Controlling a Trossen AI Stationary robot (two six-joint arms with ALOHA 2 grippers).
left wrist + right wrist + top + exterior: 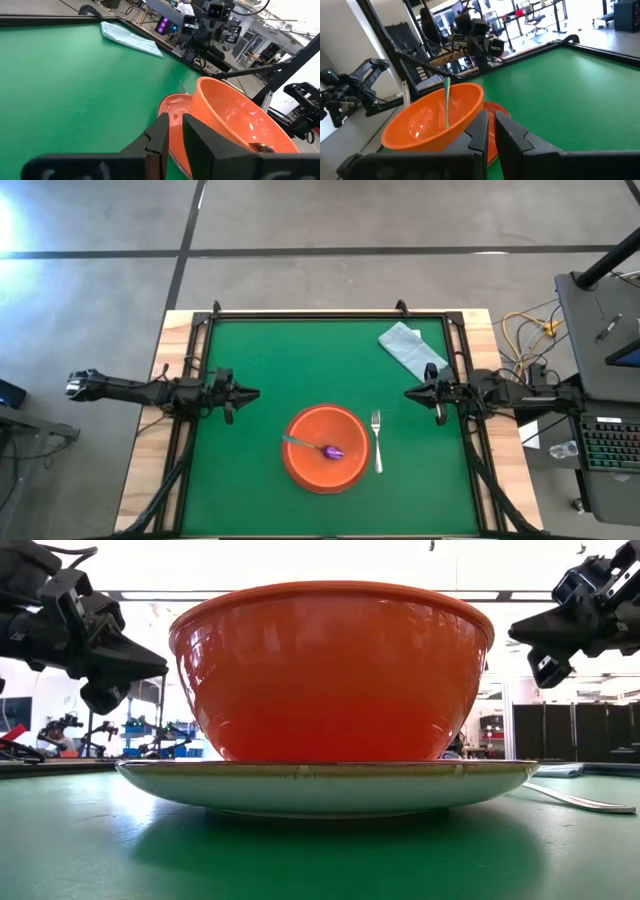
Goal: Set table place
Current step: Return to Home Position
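The orange bowl [325, 448] stands on the flat orange plate [330, 785] at the near middle of the green table [280, 350]. The purple-ended spoon [322, 449] lies in the bowl, its handle leaning on the rim; the handle also shows in the right wrist view [447, 100]. The silver fork [377, 440] lies flat on the table just right of the plate. My left gripper [252, 393] is shut and empty, hovering left of the bowl. My right gripper [410, 393] is shut and empty, hovering to the right, beyond the fork.
A pale blue-green folded cloth [408, 348] lies at the far right of the table. A thin black rail [330, 314] frames the top. Bare green surface lies across the far half and the left side.
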